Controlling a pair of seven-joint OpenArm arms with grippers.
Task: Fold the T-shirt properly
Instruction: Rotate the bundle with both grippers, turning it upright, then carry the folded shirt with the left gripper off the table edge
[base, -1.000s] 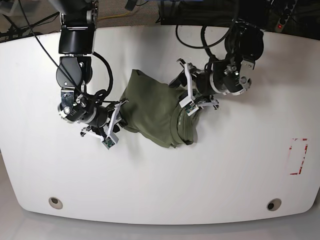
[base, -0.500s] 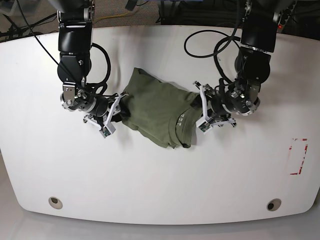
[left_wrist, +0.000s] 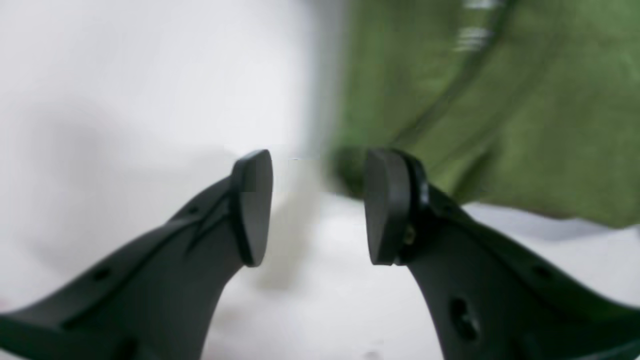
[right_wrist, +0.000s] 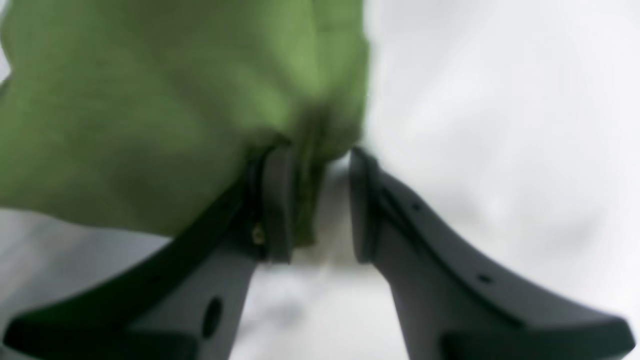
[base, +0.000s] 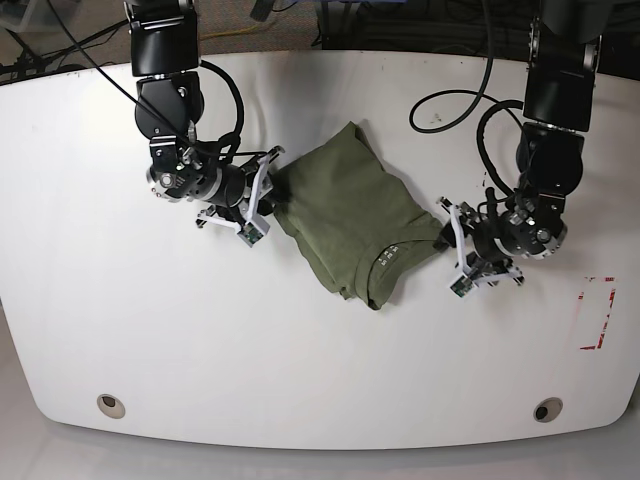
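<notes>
On the white table (base: 320, 350) the crumpled olive T-shirt (base: 350, 220) lies near the middle, the right gripper (right_wrist: 315, 200) at its far-left edge with jaws closed on a fold of cloth, the left gripper (left_wrist: 315, 210) at its collar corner, jaws part open with the cloth caught.

Surface: a white table (base: 320, 350) with rounded corners.
Cloth on it: the T-shirt (base: 350, 215), olive-green, lies bunched near the middle, a bit toward the far side.
Marking: a red dashed rectangle (base: 597, 312) near the table's right edge in the base view.
Fittings: two round holes (base: 112, 405) near the front corners.
</notes>
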